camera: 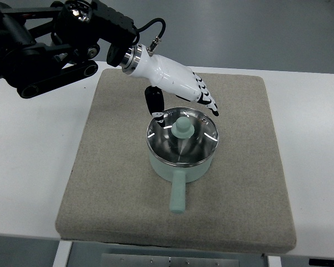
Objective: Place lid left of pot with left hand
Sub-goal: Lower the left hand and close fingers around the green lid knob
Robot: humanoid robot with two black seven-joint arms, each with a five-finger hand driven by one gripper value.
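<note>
We hover our left robot hand, fingers spread, at twelve o'clock above the slippery glass lid; its knob looks best to pinch.

Mat left of pot is bare, open landing room. Pot handle juts toward the near edge. Left hand hangs over the far rim, crowding the lid knob.

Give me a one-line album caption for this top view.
Robot's left hand hovers open over the lidded mint-green pot, lid in place, on a grey mat.
</note>
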